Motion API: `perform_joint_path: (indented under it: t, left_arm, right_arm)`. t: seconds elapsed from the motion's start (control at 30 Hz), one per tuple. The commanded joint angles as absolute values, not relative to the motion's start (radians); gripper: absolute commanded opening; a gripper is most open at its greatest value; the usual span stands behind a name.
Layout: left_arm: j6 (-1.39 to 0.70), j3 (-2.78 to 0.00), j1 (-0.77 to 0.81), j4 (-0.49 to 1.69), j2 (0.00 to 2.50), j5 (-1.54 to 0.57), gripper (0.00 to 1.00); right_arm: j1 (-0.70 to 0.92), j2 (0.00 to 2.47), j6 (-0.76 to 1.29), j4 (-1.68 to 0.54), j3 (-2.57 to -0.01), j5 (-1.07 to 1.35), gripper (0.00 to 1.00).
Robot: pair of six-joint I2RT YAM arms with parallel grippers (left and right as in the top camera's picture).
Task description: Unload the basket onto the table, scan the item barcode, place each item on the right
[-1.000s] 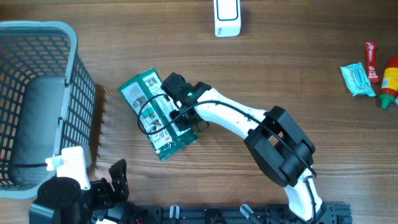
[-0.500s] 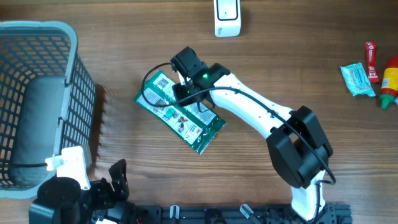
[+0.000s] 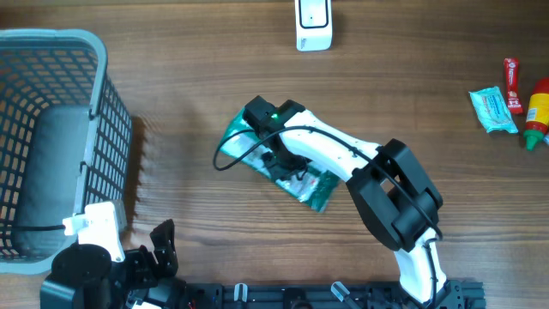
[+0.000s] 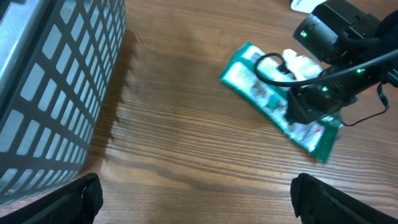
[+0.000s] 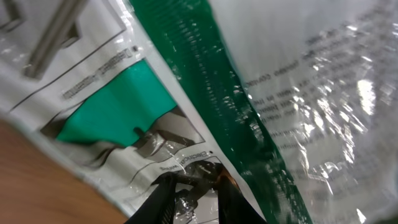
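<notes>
The item is a green and white plastic packet, lying near the table's middle under my right arm. My right gripper is part open, pressed on it. In the right wrist view the fingertips stand apart against the packet's crinkled film near a printed white panel. No barcode is readable in any view. The left wrist view shows the same packet tilted, with the right gripper on top of it. A white scanner stands at the table's far edge. My left gripper is open over bare wood at the near left.
A grey mesh basket fills the left side, close to my left gripper. At the far right lie a red tube, a light blue packet and a red and yellow bottle.
My right gripper has slid the packet rightward from left of centre and turned it, so its long side now points down to the right. The left arm has not moved.
</notes>
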State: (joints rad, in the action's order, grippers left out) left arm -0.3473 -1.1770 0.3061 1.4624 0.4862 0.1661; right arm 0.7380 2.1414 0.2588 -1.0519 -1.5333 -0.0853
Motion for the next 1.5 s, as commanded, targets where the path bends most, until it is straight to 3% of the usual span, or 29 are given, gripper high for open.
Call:
perform_joint_path:
  t: [0.0, 0.1, 0.13, 0.17, 0.2, 0.23, 0.27, 0.3, 0.33, 0.37, 0.43, 0.53, 0.67, 0.87, 0.93, 1.03, 1.23, 1.37, 1.4, 1.47]
  left_arm:
    - [-0.356, -1.176, 0.303, 1.460, 0.484, 0.165, 1.00]
    - [-0.356, -1.176, 0.303, 1.460, 0.484, 0.165, 1.00]
    - [-0.356, -1.176, 0.303, 1.460, 0.484, 0.165, 1.00]
    - [-0.356, -1.176, 0.303, 1.460, 0.484, 0.165, 1.00]
    - [-0.356, -1.176, 0.303, 1.460, 0.484, 0.165, 1.00]
    - [-0.356, -1.176, 0.303, 1.460, 0.484, 0.165, 1.00]
    - [-0.356, -1.176, 0.303, 1.460, 0.484, 0.165, 1.00]
    - [-0.356, -1.176, 0.303, 1.460, 0.484, 0.165, 1.00]
    - [-0.356, -1.176, 0.303, 1.460, 0.484, 0.165, 1.00]
    - [-0.356, -1.176, 0.303, 1.460, 0.484, 0.165, 1.00]
    - [-0.356, -1.176, 0.303, 1.460, 0.484, 0.165, 1.00]
    - [-0.356, -1.176, 0.303, 1.460, 0.484, 0.165, 1.00]
    - [-0.356, -1.176, 0.303, 1.460, 0.484, 0.165, 1.00]
    - [-0.356, -1.176, 0.303, 1.460, 0.484, 0.165, 1.00]
    - [-0.356, -1.176, 0.303, 1.460, 0.484, 0.165, 1.00]
    - [-0.356, -1.176, 0.303, 1.460, 0.484, 0.165, 1.00]
    - [-0.356, -1.176, 0.303, 1.460, 0.484, 0.165, 1.00]
    - [-0.356, -1.176, 0.303, 1.460, 0.484, 0.165, 1.00]
    - [-0.356, -1.176, 0.303, 1.460, 0.484, 0.165, 1.00]
    - [-0.356, -1.176, 0.303, 1.460, 0.484, 0.165, 1.00]
  right_arm:
    - [0.692, 2.165, 0.312, -1.072, -1.533, -0.359, 0.19]
    - [0.697, 2.113, 0.236, -1.089, -1.615, -0.208, 0.17]
    - [0.704, 2.099, 0.225, -1.085, -1.619, -0.179, 0.27]
    - [0.725, 2.079, 0.178, -1.068, -1.619, -0.139, 0.59]
    - [0.738, 2.079, 0.157, -1.052, -1.618, -0.136, 0.74]
    - [0.741, 2.079, 0.161, -1.033, -1.611, -0.131, 0.75]
    - [0.741, 2.079, 0.161, -0.992, -1.608, -0.065, 0.72]
    - [0.739, 2.079, 0.183, -0.923, -1.608, -0.034, 0.43]
    - [0.735, 2.079, 0.208, -0.810, -1.608, -0.036, 0.21]
    - [0.730, 2.080, 0.231, -0.703, -1.608, -0.059, 0.10]
    - [0.715, 2.085, 0.265, -0.548, -1.608, -0.174, 0.05]
    - [0.655, 2.133, 0.266, -0.458, -1.608, -0.236, 0.05]
    - [0.606, 2.204, 0.229, -0.459, -1.608, 0.009, 0.04]
    - [0.695, 2.285, 0.108, -0.567, -1.608, 0.325, 0.04]
    - [0.750, 2.274, -0.054, -0.687, -1.609, 0.451, 0.05]
    - [0.815, 2.274, -0.217, -1.004, -1.608, 0.397, 0.05]
    - [0.836, 2.243, -0.017, -1.307, -1.610, 0.079, 0.05]
    - [0.803, 1.972, 0.169, -1.191, -1.655, 0.075, 0.04]
    - [0.783, 1.919, 0.217, -1.164, -1.655, 0.074, 0.07]
    - [0.697, 1.808, 0.421, -1.118, -1.654, 0.025, 0.30]
